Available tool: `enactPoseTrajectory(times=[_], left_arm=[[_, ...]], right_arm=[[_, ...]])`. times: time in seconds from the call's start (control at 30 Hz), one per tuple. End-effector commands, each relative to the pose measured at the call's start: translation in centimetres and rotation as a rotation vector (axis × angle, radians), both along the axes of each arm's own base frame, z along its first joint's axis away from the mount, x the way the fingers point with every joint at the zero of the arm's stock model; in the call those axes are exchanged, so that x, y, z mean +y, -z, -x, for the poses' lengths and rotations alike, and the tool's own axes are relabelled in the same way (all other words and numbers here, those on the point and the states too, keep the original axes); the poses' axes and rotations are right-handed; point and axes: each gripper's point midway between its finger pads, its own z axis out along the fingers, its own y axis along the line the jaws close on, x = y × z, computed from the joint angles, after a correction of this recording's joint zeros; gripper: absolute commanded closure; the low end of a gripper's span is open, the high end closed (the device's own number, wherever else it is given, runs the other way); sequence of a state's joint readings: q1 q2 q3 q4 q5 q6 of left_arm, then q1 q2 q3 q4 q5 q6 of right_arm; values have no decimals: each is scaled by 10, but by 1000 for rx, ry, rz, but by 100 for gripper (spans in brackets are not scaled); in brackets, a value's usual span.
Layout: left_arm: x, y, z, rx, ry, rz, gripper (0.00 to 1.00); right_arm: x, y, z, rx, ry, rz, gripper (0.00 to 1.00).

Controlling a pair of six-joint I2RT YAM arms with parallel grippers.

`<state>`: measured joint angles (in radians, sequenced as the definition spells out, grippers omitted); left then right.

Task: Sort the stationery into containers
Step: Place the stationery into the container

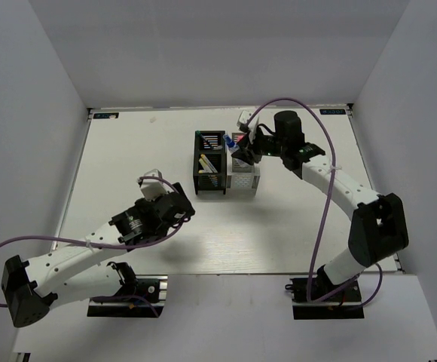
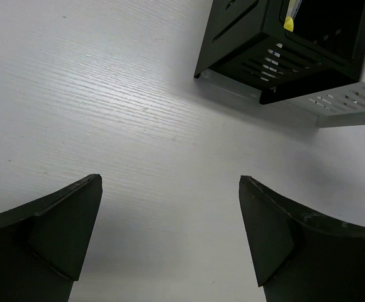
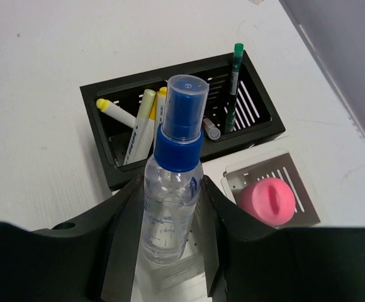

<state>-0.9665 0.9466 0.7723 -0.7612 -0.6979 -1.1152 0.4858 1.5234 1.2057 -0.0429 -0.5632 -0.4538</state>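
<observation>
Containers: black mesh cups, at the cluster's 9 o'clock side, hold yellow-tipped white pens and a green pen; a silver cup holds the pink cylinder. Blue-capped bottle: tilted, cap leaning left, at the cluster's 3 o'clock edge, clamped in the half-closed right jaws. Left jaws: wide apart, empty, over the white tabletop. White walls.

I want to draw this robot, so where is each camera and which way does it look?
Top camera: above and behind the arms, looking down on the table; both arms show, left gripper and right gripper.
Left wrist: on the left arm, facing down at bare table past its open fingers, black cups at the top.
Right wrist: on the right arm, looking down over its fingers gripping the bottle, above the black cups.
Shared: all three show the black cups.
</observation>
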Motion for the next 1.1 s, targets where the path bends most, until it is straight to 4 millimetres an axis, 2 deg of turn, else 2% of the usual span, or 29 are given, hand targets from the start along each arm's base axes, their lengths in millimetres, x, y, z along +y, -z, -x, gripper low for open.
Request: enactPoseTrajectory(times=[0.0, 0.1, 0.2, 0.3, 0.33, 0.4, 0.43, 0.47, 0.57, 0.63, 0.67, 0.8, 0.87, 0.93, 0.97, 1.0, 1.07], left_arm=[[-5, 4, -2, -6, 3, 9, 0], [-7, 4, -3, -7, 3, 11, 0], [-7, 4, -3, -7, 3, 10, 0], [-8, 1, -4, -12, 3, 18, 0], [-8, 1, -4, -12, 3, 18, 0], [-8, 3, -4, -7, 3, 11, 0], [-8, 3, -4, -7, 3, 10, 0], [-8, 3, -4, -7, 3, 10, 0], [-11, 3, -4, -7, 15, 15, 0], [-13, -2, -6, -17, 20, 22, 0], [-14, -2, -5, -12, 26, 26, 0], [-18, -8, -8, -32, 41, 32, 0], [-22, -13, -9, -41, 62, 33, 0], [-27, -22, -13, -68, 74, 50, 0], [-30, -22, -13, -70, 95, 45, 0], [-32, -24, -14, -74, 110, 49, 0], [-39, -30, -16, -97, 138, 62, 0]], right_arm=[[10, -28, -12, -114, -116, -93, 100], [10, -23, -20, -103, -122, -99, 100], [6, -6, -25, -59, -112, -87, 100], [-1, 11, -30, -38, -93, -63, 75], [-2, 12, -29, -32, -92, -61, 56], [-6, 14, -31, -31, -80, -55, 35], [-9, 12, -32, -42, -65, -56, 18], [-10, 7, -34, -64, -61, -63, 12], [-15, -8, -32, -70, -51, -80, 10], [-16, -26, -31, -71, -46, -103, 10], [-19, -39, -27, -82, -45, -118, 10], [-33, -67, -11, -15, 2, -171, 10], [-42, -66, 6, 43, 17, -178, 10], [-49, -78, 25, 63, 36, -197, 10], [-53, -69, 30, 98, 54, -188, 10], [-58, -71, 45, 124, 58, -183, 10], [-65, -54, 50, 197, 125, -169, 10]])
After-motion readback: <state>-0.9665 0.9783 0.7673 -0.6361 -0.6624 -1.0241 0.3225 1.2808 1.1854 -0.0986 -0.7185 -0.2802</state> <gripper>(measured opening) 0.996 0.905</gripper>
